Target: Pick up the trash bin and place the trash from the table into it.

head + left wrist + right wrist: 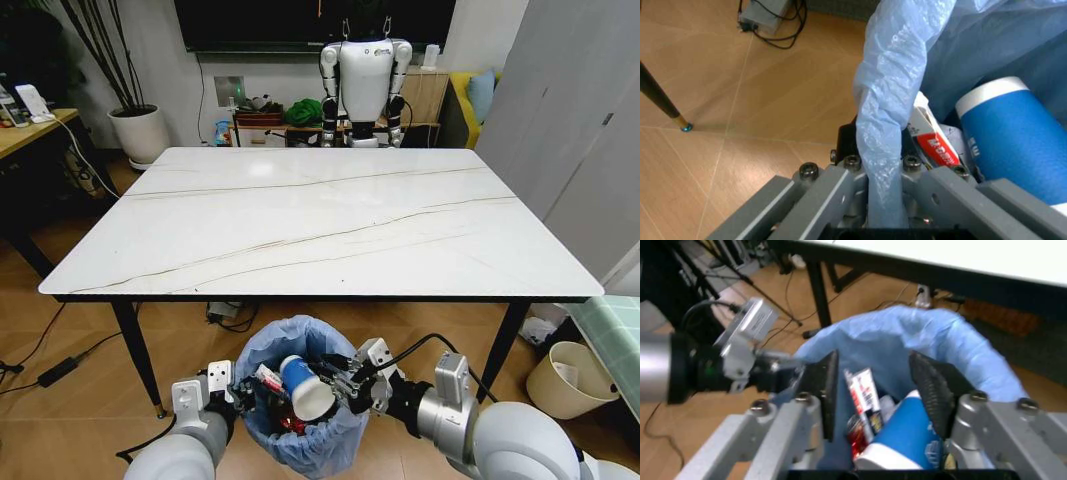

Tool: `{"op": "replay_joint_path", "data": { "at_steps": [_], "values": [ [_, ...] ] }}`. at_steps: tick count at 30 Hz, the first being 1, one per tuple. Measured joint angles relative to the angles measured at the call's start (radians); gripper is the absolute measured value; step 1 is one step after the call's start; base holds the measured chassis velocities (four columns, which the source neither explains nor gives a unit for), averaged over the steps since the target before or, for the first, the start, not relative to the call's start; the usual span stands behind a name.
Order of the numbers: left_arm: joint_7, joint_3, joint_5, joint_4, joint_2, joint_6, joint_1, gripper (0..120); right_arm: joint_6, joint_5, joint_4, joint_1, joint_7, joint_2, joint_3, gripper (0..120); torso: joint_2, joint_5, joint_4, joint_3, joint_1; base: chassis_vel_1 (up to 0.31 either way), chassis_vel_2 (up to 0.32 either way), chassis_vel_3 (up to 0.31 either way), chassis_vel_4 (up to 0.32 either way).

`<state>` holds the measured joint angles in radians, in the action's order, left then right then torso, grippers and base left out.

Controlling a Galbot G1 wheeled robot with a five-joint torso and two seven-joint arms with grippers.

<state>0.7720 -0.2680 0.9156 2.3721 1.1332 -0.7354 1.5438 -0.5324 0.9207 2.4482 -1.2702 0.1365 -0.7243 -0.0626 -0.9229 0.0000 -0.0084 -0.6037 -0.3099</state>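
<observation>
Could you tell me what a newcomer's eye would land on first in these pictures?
Most striking is the trash bin, its blue bag bulging, held low in front of the table with a blue paper cup lying in its mouth. The left tool is clamped on the bag's rim, and the right tool hangs open over the cup.

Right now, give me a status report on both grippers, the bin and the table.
Left gripper shut on trash bin rim. Right gripper open over bin, blue cup below it, inside. Table top bare. Nothing in the way.
</observation>
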Motion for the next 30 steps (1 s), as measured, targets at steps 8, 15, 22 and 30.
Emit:
{"op": "replay_joint_path", "data": {
  "at_steps": [8, 15, 22, 30],
  "values": [
    [-0.004, 0.001, 0.002, -0.002, 0.000, 0.000, 0.004, 0, 0.036, 0.051, 0.005, 0.062, 0.125, -0.039, -0.068, 67, 0.000, 0.0000, 0.0000, 0.000, 0.000, 0.000, 0.000, 0.000, 0.000],
    [-0.013, -0.009, 0.000, 0.000, -0.008, 0.000, 0.024, 0, 0.076, -0.037, 0.006, 0.031, 0.168, -0.098, -0.212, 94, 0.000, 0.0000, 0.0001, 0.000, 0.000, 0.000, 0.000, 0.000, 0.000],
    [-0.023, -0.012, -0.003, 0.005, -0.008, 0.000, 0.031, 0, 0.140, -0.263, -0.056, -0.092, 0.136, -0.169, -0.389, 100, 0.000, 0.0001, -0.0003, 0.000, 0.000, 0.000, 0.000, 0.000, 0.000],
    [-0.035, -0.031, -0.008, 0.025, -0.012, 0.000, 0.054, 0, 0.198, -0.441, -0.072, -0.225, 0.086, -0.360, -0.502, 100, 0.000, 0.0001, -0.0001, 0.000, 0.000, 0.000, 0.000, 0.000, 0.000]
  ]
}}
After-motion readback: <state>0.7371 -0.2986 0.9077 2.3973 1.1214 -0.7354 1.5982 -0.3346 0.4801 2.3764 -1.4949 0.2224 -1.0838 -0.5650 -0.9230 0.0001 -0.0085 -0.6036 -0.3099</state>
